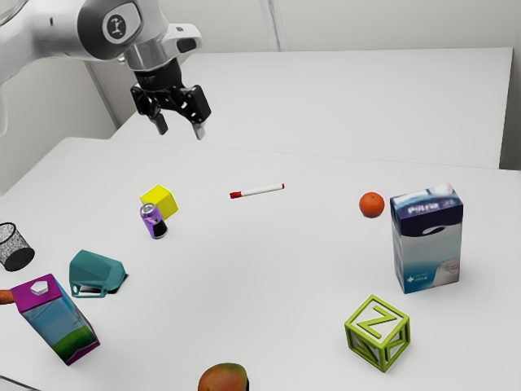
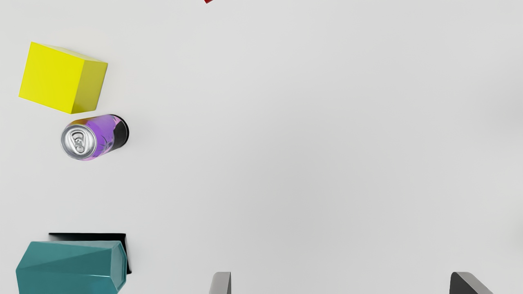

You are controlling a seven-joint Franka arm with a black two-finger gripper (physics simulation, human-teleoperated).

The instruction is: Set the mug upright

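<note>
Having jaws spread wide, high above surface (image 1: 285,269); seeing mug (image 1: 96,270) on its side, toward seven o'clock from them in the exterior view.

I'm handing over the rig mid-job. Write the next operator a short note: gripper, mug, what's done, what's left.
Gripper: open, empty, above the table.
Mug: on its side on the table, between the can and the purple-topped carton.
Done: mug not gripped or righted yet.
Left: bring the gripper to the mug, grip it, turn it upright, let go. I'd watch for the carton and can, as both stand near it.
</note>
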